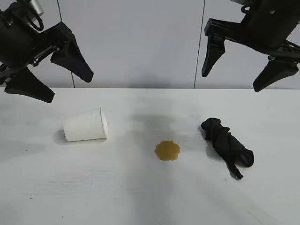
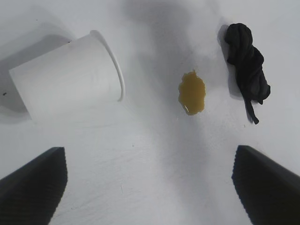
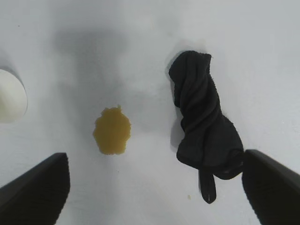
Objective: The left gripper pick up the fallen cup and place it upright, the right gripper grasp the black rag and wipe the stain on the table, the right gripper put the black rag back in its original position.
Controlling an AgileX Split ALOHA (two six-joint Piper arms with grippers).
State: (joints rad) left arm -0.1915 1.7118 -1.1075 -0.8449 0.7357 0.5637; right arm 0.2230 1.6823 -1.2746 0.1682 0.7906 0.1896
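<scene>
The left gripper (image 1: 49,77) hangs above the surface (image 1: 140,197) at the exterior view's upper left, fingers spread wide and holding nothing. Below it the white paper cup (image 1: 86,125) lies on its side, its rolled rim turned toward the stain (image 1: 167,150). The right gripper (image 1: 234,72) hangs at the upper right, also wide open and empty. Beneath it the black rag (image 1: 227,143) lies bunched and twisted, near the yellowish-brown stain but apart from it; the stain sits between cup and rag.
</scene>
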